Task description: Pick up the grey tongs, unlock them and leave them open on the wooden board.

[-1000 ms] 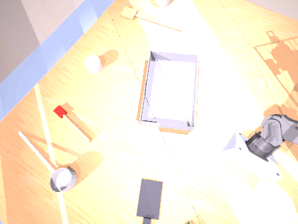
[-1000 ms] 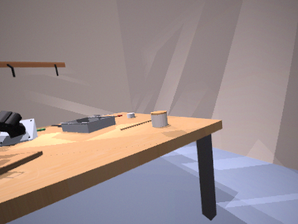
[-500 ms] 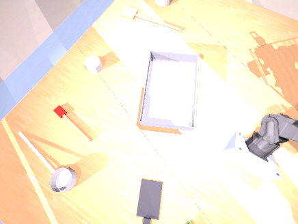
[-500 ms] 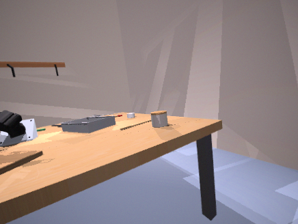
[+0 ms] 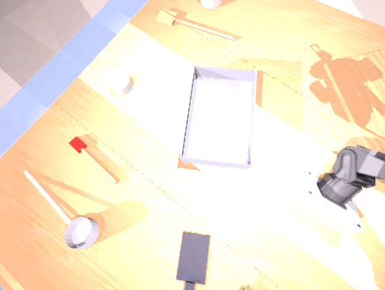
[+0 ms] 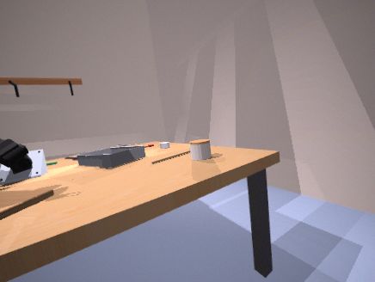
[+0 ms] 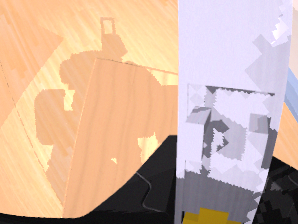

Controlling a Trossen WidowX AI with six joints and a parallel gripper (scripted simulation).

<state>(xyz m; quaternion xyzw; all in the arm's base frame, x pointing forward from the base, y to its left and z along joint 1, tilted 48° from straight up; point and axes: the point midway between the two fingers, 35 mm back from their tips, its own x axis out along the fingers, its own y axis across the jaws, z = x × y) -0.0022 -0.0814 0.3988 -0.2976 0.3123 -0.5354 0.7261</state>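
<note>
Top view: roasting tin [image 5: 189, 118] [image 6: 125, 159] in the upper middle of the frame, its inside bare, no tongs across it. Arm [image 5: 342, 181] [image 6: 15, 160] at the right edge; its gripper cannot be made out here. Wooden board [image 5: 376, 57] [image 6: 26, 205] [image 7: 117, 130] at upper right, under a broad shadow ending in a small loop. Red-headed utensil [image 5: 78, 144] at left, saucepan [image 5: 69, 234] at lower left, dark flat-bladed utensil [image 5: 193, 257] at bottom centre. Exterior view: part of the dark arm shows at the left edge, above the board's near corner at lower left; tin left of centre, wood-topped jar [image 6: 200, 151] right of it. Gripper and its load not distinguishable here. Wrist view: the grey tongs [image 7: 225, 45] fill the right-hand part of the frame as a broad pale band from top edge to bottom, between the dark sides of the gripper [image 7: 200, 144]. Gripper closed on the tongs, fingers partly apart with the tongs between them; exact contact surfaces hard to read. Yellow patch [image 7: 206, 216] at the bottom edge. Board lies beyond, left of the tongs in frame, shadowed. Whether the tongs' lock is released: cannot tell.
</note>
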